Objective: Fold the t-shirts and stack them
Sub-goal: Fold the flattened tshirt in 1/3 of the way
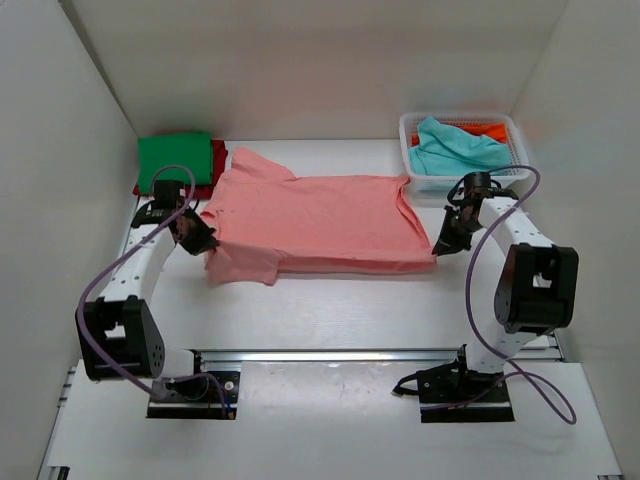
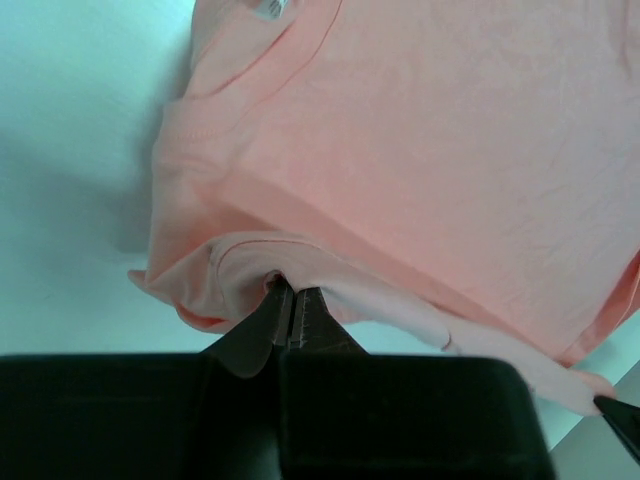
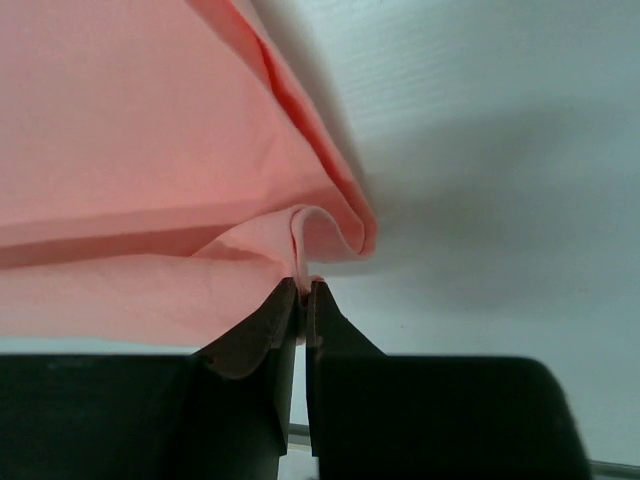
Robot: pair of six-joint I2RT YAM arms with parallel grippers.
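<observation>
Left hand (image 2: 293,290) is pinched shut on a fold at the sleeve end of the salmon-pink t-shirt (image 1: 320,220), and the right hand (image 3: 303,285) is clamped on its hem corner. The shirt lies spread across the table (image 1: 330,310), between the green t-shirt (image 1: 175,158) stacked on the red t-shirt (image 1: 219,160) and the white basket (image 1: 411,150) holding the teal t-shirt (image 1: 455,150) and orange t-shirt (image 1: 482,128).

Reads as robotics lab test cell. White bench (image 1: 330,300) boxed in w/ plain white panels (image 1: 60,150) at left, right & back. Two small arms, left arm (image 1: 140,265) & right arm (image 1: 520,240), bolted at near edge on black base plates (image 1: 195,392), alu rail (image 1: 330,355) across bench just beyond them. Purple cables (image 1: 100,282) looped loose along both. Props on top: salmon-pink t-shirt (image 1: 320,220), folded green t-shirt (image 1: 175,160), white lattice basket (image 1: 415,130) w/ more cloth.
</observation>
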